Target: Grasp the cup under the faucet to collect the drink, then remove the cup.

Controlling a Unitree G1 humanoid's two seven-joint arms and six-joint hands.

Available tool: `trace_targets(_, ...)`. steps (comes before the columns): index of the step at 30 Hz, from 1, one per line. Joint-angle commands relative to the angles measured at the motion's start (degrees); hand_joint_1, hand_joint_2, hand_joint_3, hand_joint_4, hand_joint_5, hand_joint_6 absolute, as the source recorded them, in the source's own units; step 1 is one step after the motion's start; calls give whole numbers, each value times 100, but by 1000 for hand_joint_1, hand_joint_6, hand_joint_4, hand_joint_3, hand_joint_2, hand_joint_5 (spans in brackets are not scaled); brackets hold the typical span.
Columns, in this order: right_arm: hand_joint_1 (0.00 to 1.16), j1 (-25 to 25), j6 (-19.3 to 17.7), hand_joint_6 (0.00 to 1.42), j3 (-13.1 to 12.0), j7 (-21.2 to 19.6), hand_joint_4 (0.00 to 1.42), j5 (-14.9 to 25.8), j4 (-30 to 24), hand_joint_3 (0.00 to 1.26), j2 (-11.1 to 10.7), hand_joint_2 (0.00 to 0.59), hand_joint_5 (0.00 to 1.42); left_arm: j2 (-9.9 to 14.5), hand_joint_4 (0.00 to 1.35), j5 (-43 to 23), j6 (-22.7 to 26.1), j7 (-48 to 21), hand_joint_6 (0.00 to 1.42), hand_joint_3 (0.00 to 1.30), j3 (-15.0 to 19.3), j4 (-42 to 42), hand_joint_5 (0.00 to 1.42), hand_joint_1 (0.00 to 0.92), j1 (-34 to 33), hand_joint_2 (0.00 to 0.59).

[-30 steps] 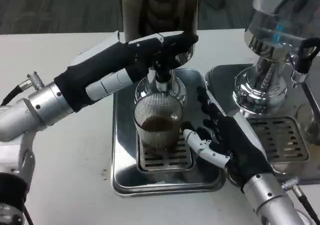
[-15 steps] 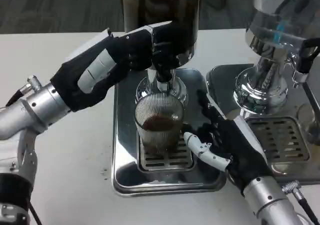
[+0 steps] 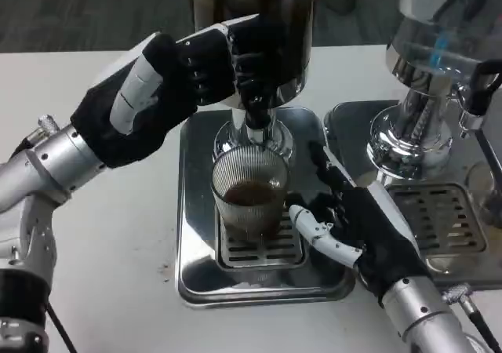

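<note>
While dark liquid sits in the bottom of the ribbed clear cup point(image 3: 249, 194), your left hand point(image 3: 205, 69) reaches in from the table's left edge, its black-sleeved fingers raised in front of the dispenser's body, above the black tap lever point(image 3: 259, 94). The cup stands upright on the slotted grate of the polished steel drip tray point(image 3: 192, 235), directly below the chrome faucet point(image 3: 255, 129). Your right hand point(image 3: 357, 223) lies low on the tray's right side, fingers spread and holding nothing; one white fingertip is just beside the cup's base, and you cannot tell from this angle whether it touches the glass. The dispenser's tall dark body is cut off at the top edge, and the left hand's fingers blend into its shadow, so their exact pose is hard to make out. Toward the table's right edge, a second dispenser point(image 3: 439, 63) with a rounded chrome base stands on its own steel tray point(image 3: 439, 220), partly cropped by the frame.
</note>
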Motion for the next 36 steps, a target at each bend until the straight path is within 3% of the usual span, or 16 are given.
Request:
trace_targets(1, 681, -33, -171, 94, -32, -35, 0, 51, 23, 29, 36, 446, 0, 2, 121, -147, 133, -22, 234, 192, 144, -214, 163, 0, 8, 111)
trace_targets(29, 645, -161, -356, 95, -91, 10, 0, 124, 251, 33, 31, 413, 0, 330, 187, -542, 469, 132, 291, 246, 810, -1518, 219, 0, 1202, 113)
trace_targets(36, 620, -139, -397, 81, -69, 20, 0, 99, 232, 4, -31, 380, 0, 405, 226, -441, 290, 288, 317, 281, 934, -1712, 251, 0, 1678, 112)
